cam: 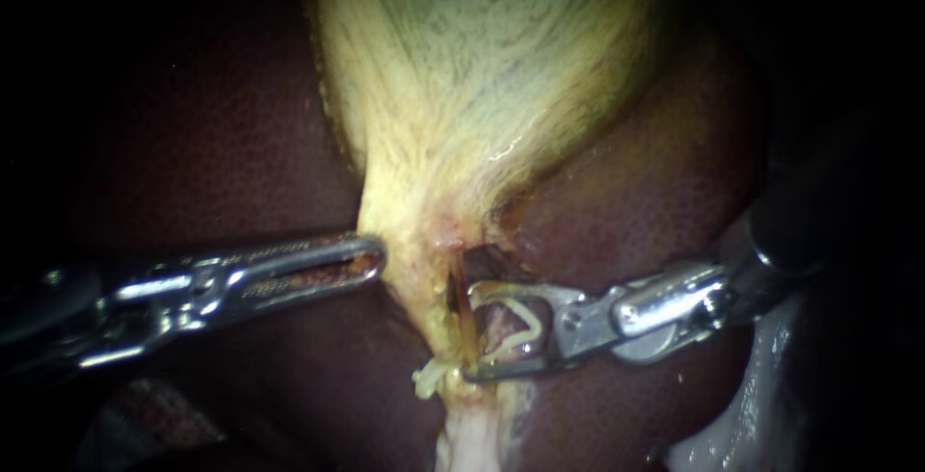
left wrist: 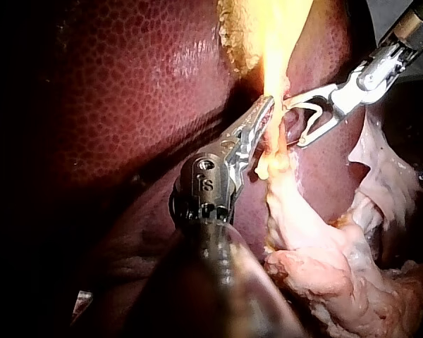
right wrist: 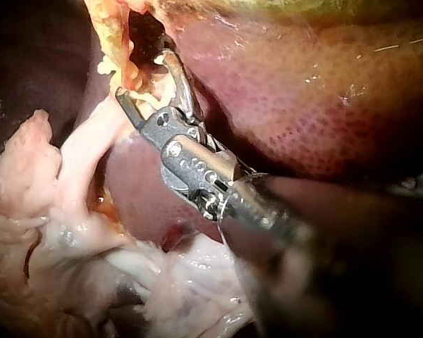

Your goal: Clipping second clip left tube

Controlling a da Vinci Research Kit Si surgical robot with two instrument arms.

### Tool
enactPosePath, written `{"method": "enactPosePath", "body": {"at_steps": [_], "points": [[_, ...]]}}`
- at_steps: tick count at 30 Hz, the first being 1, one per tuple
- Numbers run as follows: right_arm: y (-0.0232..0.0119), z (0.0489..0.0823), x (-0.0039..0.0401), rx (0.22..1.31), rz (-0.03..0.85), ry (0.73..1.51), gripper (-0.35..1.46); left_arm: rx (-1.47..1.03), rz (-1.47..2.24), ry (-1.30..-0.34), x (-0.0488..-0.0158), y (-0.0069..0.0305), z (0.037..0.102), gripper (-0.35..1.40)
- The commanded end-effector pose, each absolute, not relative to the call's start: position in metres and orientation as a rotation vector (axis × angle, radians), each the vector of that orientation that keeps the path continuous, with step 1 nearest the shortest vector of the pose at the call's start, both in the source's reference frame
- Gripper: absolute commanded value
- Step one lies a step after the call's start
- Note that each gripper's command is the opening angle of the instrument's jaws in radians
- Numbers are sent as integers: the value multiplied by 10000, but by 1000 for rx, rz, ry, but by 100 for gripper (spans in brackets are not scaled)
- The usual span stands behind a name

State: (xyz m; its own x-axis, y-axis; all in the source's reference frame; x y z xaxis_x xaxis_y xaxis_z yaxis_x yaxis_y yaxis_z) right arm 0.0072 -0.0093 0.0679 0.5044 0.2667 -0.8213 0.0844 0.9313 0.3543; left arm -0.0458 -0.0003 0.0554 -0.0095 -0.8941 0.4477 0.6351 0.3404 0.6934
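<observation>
The left instrument (cam: 371,260) has its claw clamped on the gallbladder (cam: 482,77) at its neck, apparently to pull it taut and expose the tube (cam: 461,310). The right instrument (cam: 470,329) has its claw spread and carries an unclosed clip (cam: 525,323) that is still beside the tube, not yet around it.

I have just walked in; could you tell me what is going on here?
The slender silver right instrument holds an open white clip in its end effector, jaws spread at the thin brownish tube below the pale yellow gallbladder; the clip is not yet closed. The silver left instrument grips that tissue's other side.
</observation>
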Motion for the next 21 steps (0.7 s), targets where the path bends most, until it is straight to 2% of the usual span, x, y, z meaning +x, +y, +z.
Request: {"method": "enactPosePath", "body": {"at_steps": [1, 5, 9, 21], "points": [[-92, 672, 69, 372, 119, 1050, 59, 328, -1242, -992, -458, -3, 555, -35], [-92, 648, 67, 378, 131, 1060, 59, 328, -1242, -992, -459, -2, 556, -35], [-101, 634, 83, 371, 145, 1080, 59, 328, -1242, -992, -459, -1, 558, -35], [-115, 643, 121, 386, 133, 1098, 59, 328, -1242, -992, -460, 0, 559, -35]]}}
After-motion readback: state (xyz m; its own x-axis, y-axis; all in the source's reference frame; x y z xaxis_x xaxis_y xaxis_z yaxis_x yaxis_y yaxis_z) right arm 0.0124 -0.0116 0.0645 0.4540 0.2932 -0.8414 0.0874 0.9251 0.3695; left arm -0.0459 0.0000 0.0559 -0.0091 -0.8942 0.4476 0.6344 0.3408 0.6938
